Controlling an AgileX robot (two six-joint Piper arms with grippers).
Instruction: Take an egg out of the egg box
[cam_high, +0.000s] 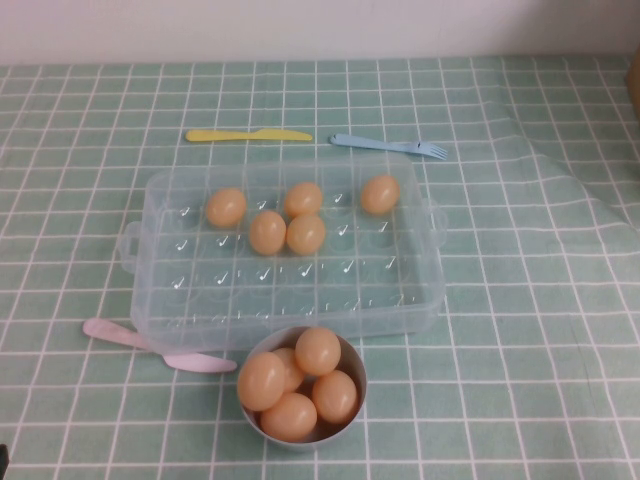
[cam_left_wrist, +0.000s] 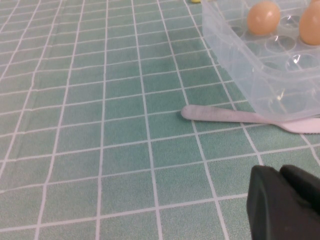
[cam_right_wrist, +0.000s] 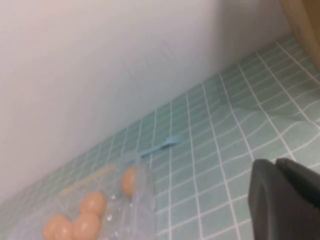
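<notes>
Right now we see the large clear plastic rectangular egg box (cam_high: 150, 225) with small side handles sitting mid-table on the green checked tablecloth (cam_high: 530, 330). Five smooth tan-orange eggs lie in its far half: one toward the left (cam_high: 226, 207), three clustered near the centre, and one egg (cam_high: 379, 194) alone toward the right. Touching the box's near wall stands a small round grey bowl (cam_high: 353, 359) heaped with more of the same eggs. A pale pink plastic knife (cam_high: 120, 335) lies at the near left, its blade end reaching past the box's near left corner. Beyond the far side lie a yellow plastic knife (cam_high: 248, 135) and a light blue plastic fork (cam_high: 390, 146).

Only the left gripper's tip shows from above. The left gripper (cam_left_wrist: 287, 205) hovers low over the cloth near the pink knife, well left of the box; the right gripper (cam_right_wrist: 285, 197) hangs above the cloth to the box's right. Both pincers are closed, and neither holds anything we can see.
</notes>
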